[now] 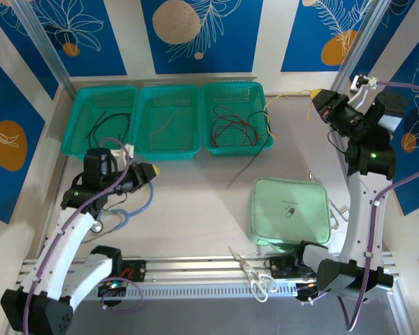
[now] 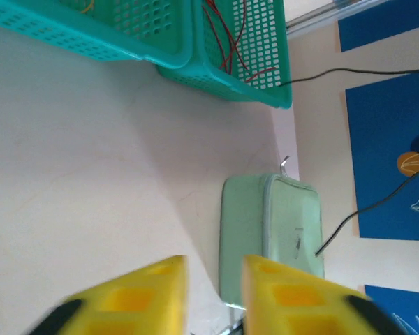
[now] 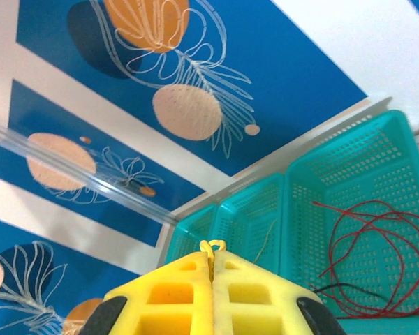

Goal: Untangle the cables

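Scissors (image 1: 253,276): laid on near rail, just near-left of green pouch (image 1: 290,209), which is taken as ref. point throughout.

Left hand (image 1: 151,172): set well left of pouch, raised well above tabletop (image 1: 195,202). Fingers (image 2: 153,293) are parted a little w/ nothing btwn them, so it is released and empty. Light-blue stethoscope (image 1: 146,202) is lodged under its arm, further left of pouch; not part of job.

Right hand (image 1: 317,98): raised beyond pouch & to its right. It is clenched on yellow cable (image 1: 288,94); a small loop of it is pinched at the finger seam in the wrist view.

Baskets, 3 in a row beyond pouch: right basket (image 1: 234,149) sits beyond-left of it, w/ middle basket (image 1: 169,153) & left basket (image 1: 98,151) further left.

Cables:
- Yellow cable is run from right hand over right basket's right-side rim & into it.
- Red cable (image 1: 232,128) & a black strand (image 3: 329,286) are coiled together in same basket.
- Tan cable (image 1: 169,120) is kept in middle basket, alone.
- Black cable (image 1: 108,124) is kept in left basket, alone.

Step (judged): yellow cable is being drawn out of the red/black heap. 2 cables appear sorted, so job is put at approx. half done.

Next (judged): a steady pull away from right basket is called for until the tail is freed, w/o red loops being dragged over rim. Left hand could be brought in to pin the heap.
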Motion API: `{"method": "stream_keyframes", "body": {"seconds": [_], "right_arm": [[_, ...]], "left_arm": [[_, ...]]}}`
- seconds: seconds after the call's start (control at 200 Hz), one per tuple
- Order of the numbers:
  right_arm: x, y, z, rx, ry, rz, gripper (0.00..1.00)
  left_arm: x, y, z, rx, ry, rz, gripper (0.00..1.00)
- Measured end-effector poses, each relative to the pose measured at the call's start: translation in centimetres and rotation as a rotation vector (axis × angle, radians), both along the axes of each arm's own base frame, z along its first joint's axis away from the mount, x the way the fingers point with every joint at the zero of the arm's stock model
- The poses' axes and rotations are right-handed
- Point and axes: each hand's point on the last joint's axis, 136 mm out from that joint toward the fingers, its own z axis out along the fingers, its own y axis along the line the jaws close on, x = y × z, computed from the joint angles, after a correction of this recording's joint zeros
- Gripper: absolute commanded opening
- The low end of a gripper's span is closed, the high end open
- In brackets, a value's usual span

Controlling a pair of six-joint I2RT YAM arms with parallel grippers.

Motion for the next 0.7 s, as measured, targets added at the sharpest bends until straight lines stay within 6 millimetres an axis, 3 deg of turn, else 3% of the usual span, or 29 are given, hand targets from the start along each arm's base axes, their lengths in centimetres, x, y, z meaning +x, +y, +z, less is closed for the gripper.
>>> {"method": "stream_keyframes", "body": {"seconds": [0.065,0.2,0.33,0.49,0.695], "right_arm": [[-0.3,0.7,0.5,-0.005,-0.01,0.034,0.0],[-1.2,2.9,1.1,-0.027,-0.025,0.121,0.0],[-2.4,6.0,1.8,-0.066,-0.054,0.236,0.0],[-4.2,9.9,1.7,-0.112,-0.077,0.372,0.0],[-5.9,13.0,1.0,-0.142,-0.077,0.488,0.0]], "left_arm": [[0.6,-0.8,2.0,0.026,-0.067,-0.047,0.49],[1.0,-2.8,6.9,0.057,-0.297,-0.16,0.57],[0.4,-5.5,9.5,0.084,-0.519,-0.284,0.6],[0.1,-9.3,10.5,0.094,-0.706,-0.452,0.63],[-1.2,-13.8,9.3,0.124,-0.862,-0.647,0.64]]}}
